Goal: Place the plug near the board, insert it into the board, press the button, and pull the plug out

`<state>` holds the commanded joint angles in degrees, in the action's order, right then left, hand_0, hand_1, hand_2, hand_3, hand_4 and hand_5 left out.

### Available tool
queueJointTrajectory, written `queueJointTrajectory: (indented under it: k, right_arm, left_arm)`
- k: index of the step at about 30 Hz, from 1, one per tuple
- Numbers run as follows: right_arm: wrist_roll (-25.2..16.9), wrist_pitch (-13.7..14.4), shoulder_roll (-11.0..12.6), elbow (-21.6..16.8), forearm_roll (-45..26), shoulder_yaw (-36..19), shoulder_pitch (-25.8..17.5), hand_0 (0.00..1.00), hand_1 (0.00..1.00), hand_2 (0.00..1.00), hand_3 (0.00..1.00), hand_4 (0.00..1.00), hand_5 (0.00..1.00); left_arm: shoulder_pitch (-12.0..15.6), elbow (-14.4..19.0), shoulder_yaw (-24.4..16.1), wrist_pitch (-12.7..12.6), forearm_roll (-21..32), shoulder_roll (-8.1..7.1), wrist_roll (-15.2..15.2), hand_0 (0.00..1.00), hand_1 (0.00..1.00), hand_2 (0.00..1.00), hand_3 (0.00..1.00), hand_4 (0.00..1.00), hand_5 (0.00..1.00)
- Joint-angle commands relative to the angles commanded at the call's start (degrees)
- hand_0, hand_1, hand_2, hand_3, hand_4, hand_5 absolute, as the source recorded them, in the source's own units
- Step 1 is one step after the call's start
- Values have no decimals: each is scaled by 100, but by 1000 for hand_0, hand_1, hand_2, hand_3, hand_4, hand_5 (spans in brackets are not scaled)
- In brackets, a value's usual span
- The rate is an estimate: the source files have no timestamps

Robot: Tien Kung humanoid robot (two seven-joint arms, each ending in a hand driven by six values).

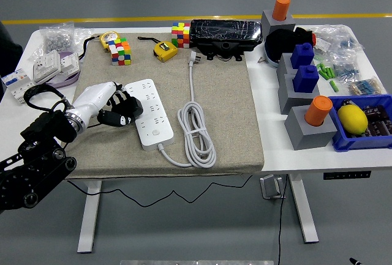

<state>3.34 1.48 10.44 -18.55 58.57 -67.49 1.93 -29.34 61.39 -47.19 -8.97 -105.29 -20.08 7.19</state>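
Against the left edge of the power strip (151,112) on the desk's mat (226,136), the left hand (116,109) is resting, fingers loosely curled, holding a black plug. None of the 4 steps looks done: the plug (193,58) is still in the left hand.

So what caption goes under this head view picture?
Left hand rests beside the power strip; it holds the black plug.

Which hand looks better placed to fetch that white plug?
Probably the left hand: it rests beside the white power strip, the only hand visible. The white plug lies farther back on the mat.
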Motion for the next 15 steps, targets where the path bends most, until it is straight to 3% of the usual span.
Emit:
queueJointTrajectory:
  k: [13,14,15]
  right_arm:
    - [1,-1,1,-3,4,14,-5,655,656,661,577,998,562]
    - [0,0,2,-4,5,12,-4,656,656,661,577,998,561]
    - [0,0,3,-5,5,12,-3,656,656,661,577,998,561]
  left_arm:
    - [-11,2,11,108,28,-7,73,460,429,477,531,679,34]
    - [-9,4,6,120,34,-9,80,509,509,522,557,746,47]
    - [-8,5,5,124,36,-10,82,509,509,522,557,746,47]
